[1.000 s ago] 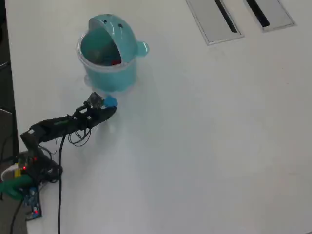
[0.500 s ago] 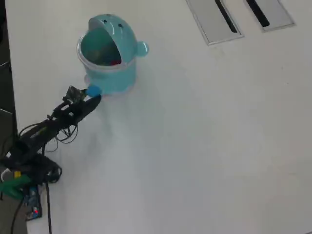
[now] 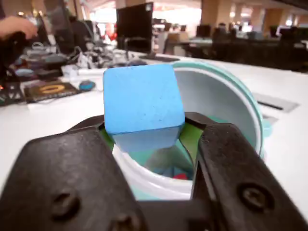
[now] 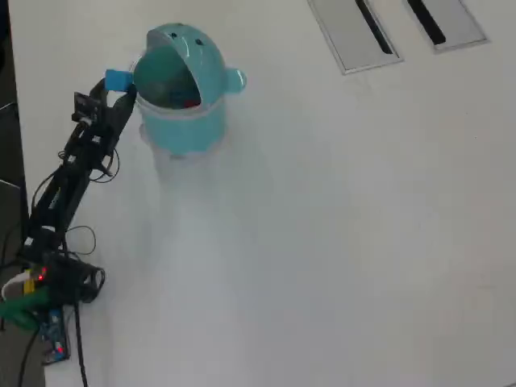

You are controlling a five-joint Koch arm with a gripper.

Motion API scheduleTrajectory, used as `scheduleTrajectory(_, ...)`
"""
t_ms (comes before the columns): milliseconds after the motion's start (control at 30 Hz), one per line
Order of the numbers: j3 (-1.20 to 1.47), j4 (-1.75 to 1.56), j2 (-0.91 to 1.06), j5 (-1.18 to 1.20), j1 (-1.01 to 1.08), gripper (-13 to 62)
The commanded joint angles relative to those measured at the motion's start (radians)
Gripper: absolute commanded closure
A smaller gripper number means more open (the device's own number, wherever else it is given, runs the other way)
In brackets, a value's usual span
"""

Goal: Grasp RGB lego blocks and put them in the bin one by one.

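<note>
My gripper (image 3: pixel 147 137) is shut on the blue block (image 3: pixel 142 103), which sticks up from between the black jaws. In the overhead view the gripper (image 4: pixel 121 85) holds the blue block (image 4: pixel 118 79) at the left side of the light-teal bin (image 4: pixel 181 129), level with its open mouth. In the wrist view the bin's white rim (image 3: pixel 159 185) lies just below and behind the jaws. The red block (image 3: pixel 180 176) lies inside the bin and also shows in the overhead view (image 4: pixel 191 102). The yellow-green block is not in view.
Two flat grey slotted panels (image 4: pixel 355 32) (image 4: pixel 447 20) lie at the table's far right; one shows in the wrist view (image 3: pixel 276 102). The arm's base and cables (image 4: pixel 56 278) sit at the left edge. Cables and small items (image 3: pixel 48 89) lie beyond the bin.
</note>
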Motion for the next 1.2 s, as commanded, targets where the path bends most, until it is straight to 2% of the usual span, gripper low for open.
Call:
scheduleTrajectory(0, -0.149, -0.003, -0.029, 0.0, -0.011, 41.7)
scheduleTrajectory(267, -0.321, -0.011, -0.216, -0.002, -0.002, 41.7)
scheduleTrajectory(533, -0.603, -0.003, -0.472, -0.003, -0.003, 41.6)
scheduleTrajectory(600, -0.681, -0.006, -0.558, -0.008, 0.006, 33.6)
scheduleTrajectory(800, -0.698, -0.029, -0.601, -0.015, 0.012, 24.6)
scheduleTrajectory(1167, -0.675, -0.032, -0.568, -0.008, 0.003, 22.3)
